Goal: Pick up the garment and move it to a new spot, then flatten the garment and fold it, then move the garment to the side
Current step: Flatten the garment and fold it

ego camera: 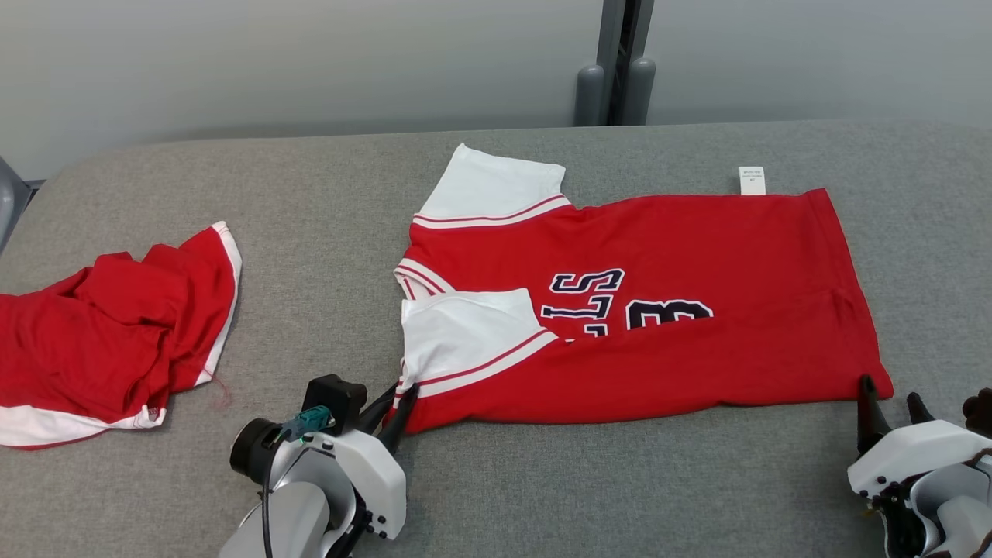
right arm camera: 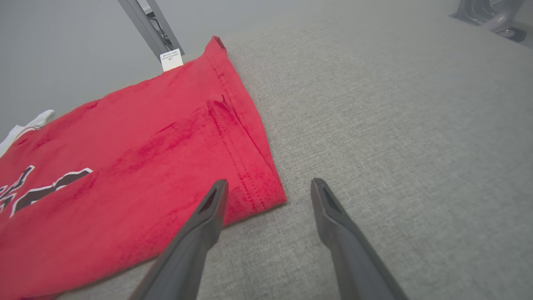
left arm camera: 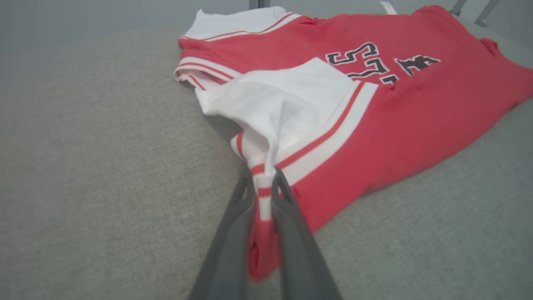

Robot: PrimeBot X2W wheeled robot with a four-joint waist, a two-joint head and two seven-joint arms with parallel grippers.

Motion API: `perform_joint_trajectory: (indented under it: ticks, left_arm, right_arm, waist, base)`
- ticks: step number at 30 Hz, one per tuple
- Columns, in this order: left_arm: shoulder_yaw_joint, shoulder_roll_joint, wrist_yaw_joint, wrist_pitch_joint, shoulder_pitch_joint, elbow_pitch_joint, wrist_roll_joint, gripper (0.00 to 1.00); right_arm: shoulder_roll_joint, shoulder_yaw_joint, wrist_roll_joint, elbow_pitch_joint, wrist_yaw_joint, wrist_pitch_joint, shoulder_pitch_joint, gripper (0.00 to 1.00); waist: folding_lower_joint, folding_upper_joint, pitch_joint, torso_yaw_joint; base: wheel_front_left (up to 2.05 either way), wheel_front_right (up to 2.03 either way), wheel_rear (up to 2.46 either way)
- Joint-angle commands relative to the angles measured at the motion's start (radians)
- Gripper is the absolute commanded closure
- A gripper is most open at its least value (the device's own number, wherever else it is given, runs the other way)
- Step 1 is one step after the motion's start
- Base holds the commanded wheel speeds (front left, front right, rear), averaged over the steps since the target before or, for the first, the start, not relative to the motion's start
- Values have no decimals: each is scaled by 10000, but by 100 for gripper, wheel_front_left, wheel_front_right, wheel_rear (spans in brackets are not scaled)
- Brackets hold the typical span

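Garment, a red jersey with white sleeves, is pinched at its near sleeve cuff by the closed left claw, while the right claw stands open at the near hem corner. It lies partly folded on the bench; a crumpled red shirt sits well apart on the left.

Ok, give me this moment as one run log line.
left gripper: shut on jersey at striped sleeve edge | right gripper: open at jersey's near hem corner | other red garment: crumpled on table, left side
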Motion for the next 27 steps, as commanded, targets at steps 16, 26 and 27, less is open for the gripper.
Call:
perform_joint_trajectory:
  ticks: [16, 26, 27]
  left_arm:
    - [3, 295, -24, -57, 57, -846, 444, 100]
    - [-62, 342, -22, -58, 235, -795, 308, 100]
    - [-114, 335, -24, -56, 296, -775, 270, 100]
  right_arm:
    - [-108, 1332, 3251, -24, 1, 612, -488, 100]
    - [-493, 2047, 4092, -156, -1, 96, 32, 100]
    - [-545, 2098, 4165, -213, -1, 36, 125, 100]
  waist:
    - [0, -1, 221, 45]
    - [0, -1, -118, -142]
    - [0, -1, -170, -185]
  base:
    - [0, 0, 0]
    - [0, 0, 0]
    - [0, 0, 0]
